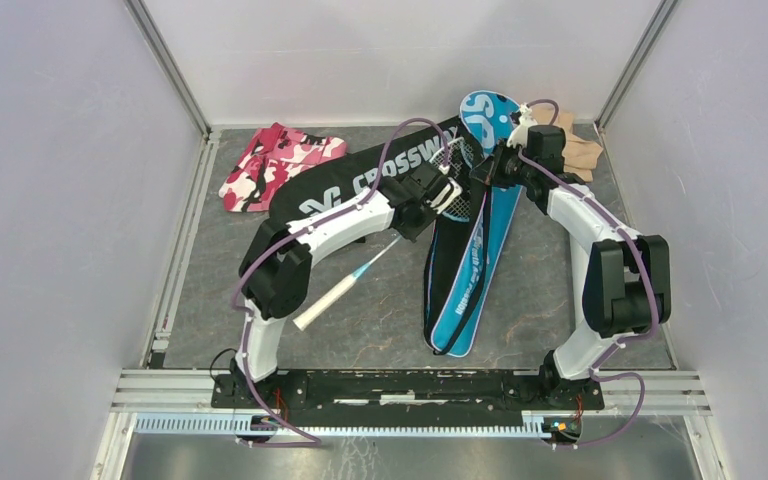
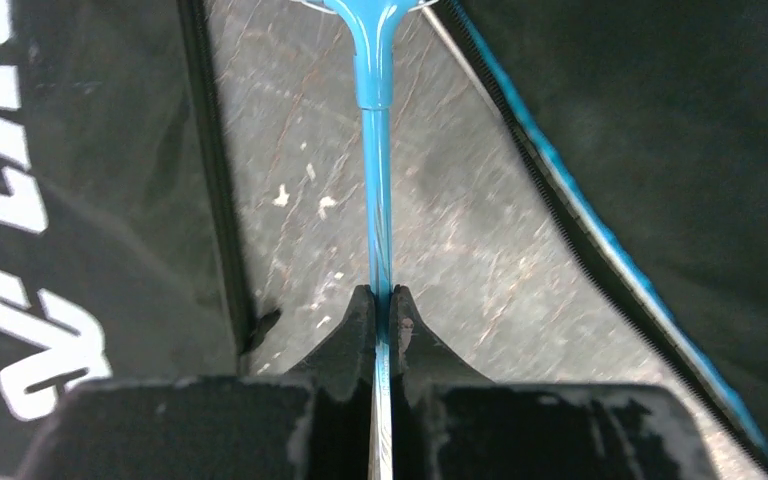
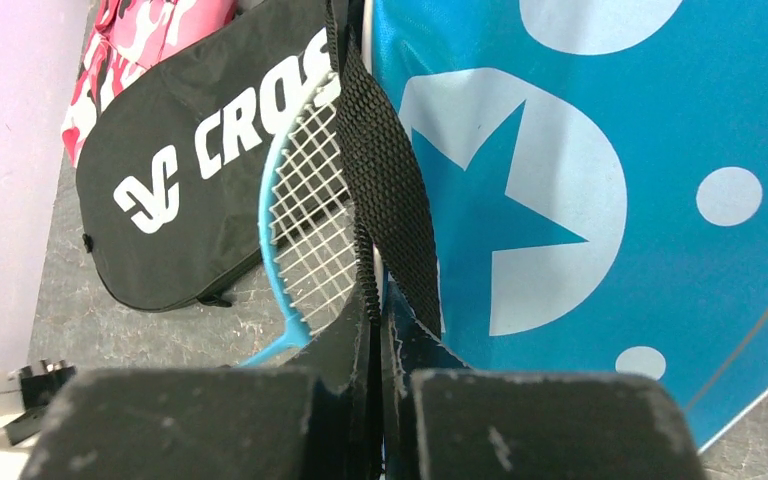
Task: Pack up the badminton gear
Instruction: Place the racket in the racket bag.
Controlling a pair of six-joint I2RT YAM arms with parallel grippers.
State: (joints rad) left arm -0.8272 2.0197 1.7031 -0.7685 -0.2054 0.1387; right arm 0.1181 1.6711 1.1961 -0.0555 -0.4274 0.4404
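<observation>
**Two pinch grips, one stiff, one floppy**

Our left hand [image 2: 385,300] pinches the blue racket [image 2: 375,150] by its thin shaft near the centre of the desk [image 1: 400,322]. We judge it light, stiff and slick. Our right hand [image 3: 378,322] pinches the limp blue "SPORT" cover [image 3: 560,200] by its black woven strap [image 3: 385,170], toward one o'clock.

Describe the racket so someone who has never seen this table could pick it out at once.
Look at the middle of the grey table, between the black cover and the blue cover. The racket runs slanted there, white grip toward the near edge, pinched by the left tool. Unlike the flat fabric covers, it has an oval strung head on a thin blue shaft.
</observation>
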